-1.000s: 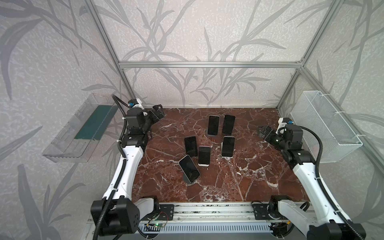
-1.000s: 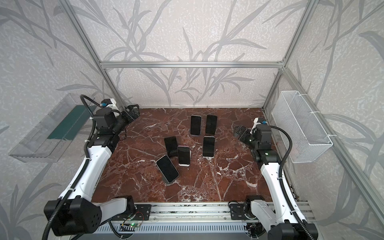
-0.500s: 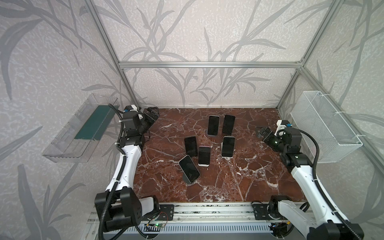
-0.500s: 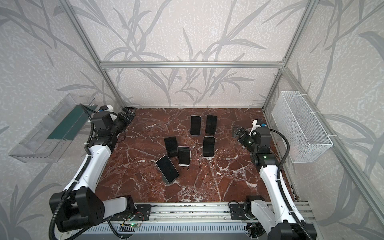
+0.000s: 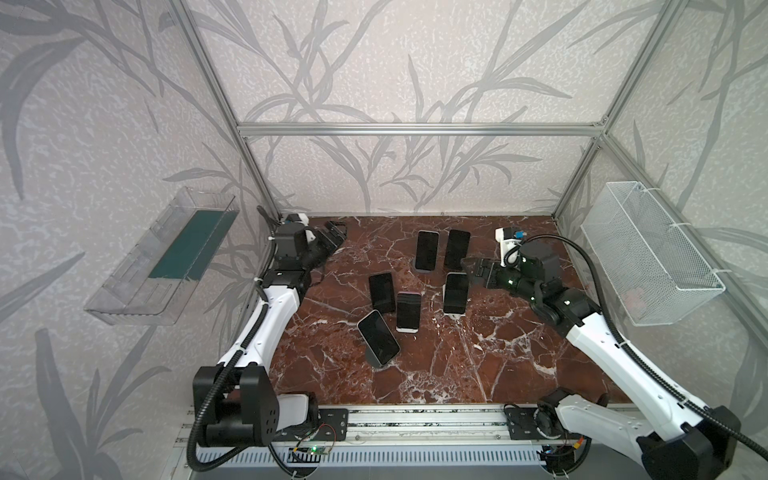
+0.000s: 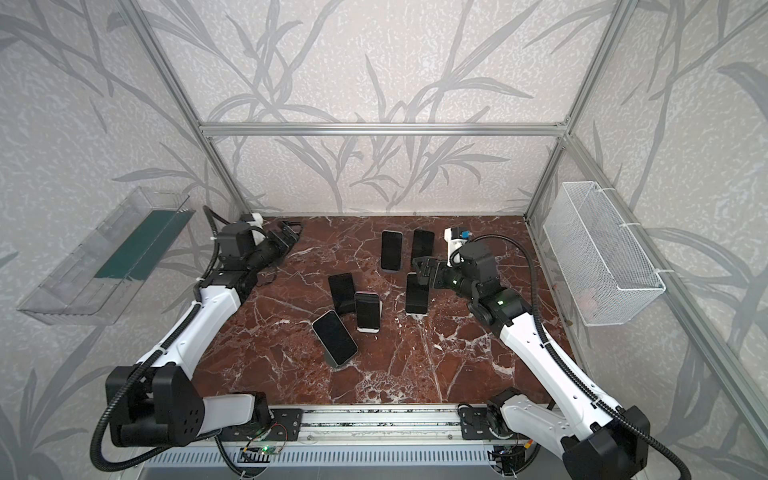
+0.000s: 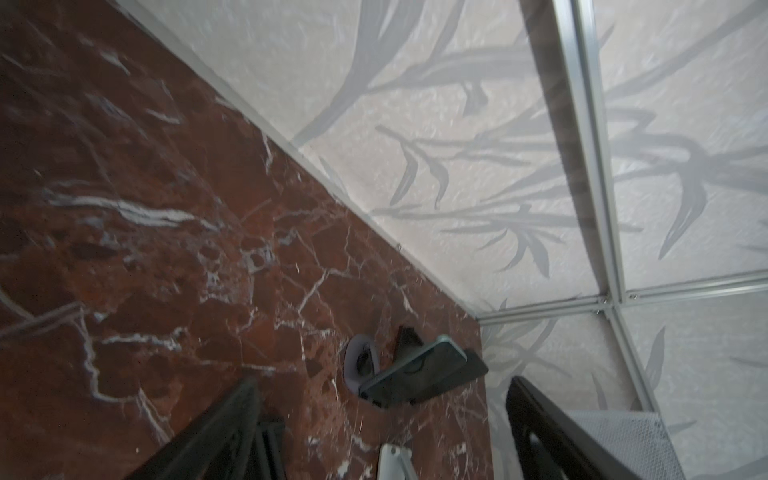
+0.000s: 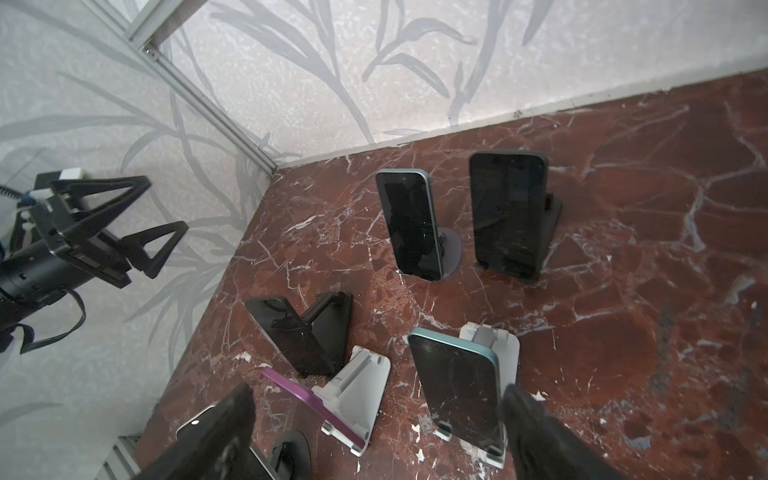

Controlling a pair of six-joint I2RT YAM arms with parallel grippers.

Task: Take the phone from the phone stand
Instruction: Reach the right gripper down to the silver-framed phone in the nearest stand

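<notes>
A teal-edged phone (image 5: 456, 293) leaned on its white stand (image 8: 494, 345) on the red marble desk (image 5: 498, 353), screen dark, with its lower end seated in the stand's lip. Every other thing is placed from this phone.

The right hand (image 5: 473, 272) hung close to the phone's upper end, on the side facing the wire basket (image 5: 648, 257). Its jaws stood wide apart and held nothing. In the right wrist view one finger (image 8: 536, 432) overlapped the phone's long edge, and whether it touched could not be told. The other finger (image 8: 224, 432) lay well off on the phone's far side, beyond the purple-edged phone (image 8: 307, 395).

That purple-edged phone rested on its own white stand just beside the teal-edged phone, on the side away from the basket. A black phone (image 5: 381, 293) on a black stand stood one place further the same way. Nearer the arm bases than both, a light-edged phone (image 5: 378, 337) leaned at an angle. Behind the teal-edged phone, toward the back wall, two more stood side by side: a black one (image 5: 456, 248) straight behind, and a second teal-edged one (image 5: 427, 250) on a round-based stand next to it.

The left hand (image 8: 164, 203) was well apart from the teal-edged phone, across the whole group, near the desk's back corner on the side away from the basket. Its jaws were spread and empty.
</notes>
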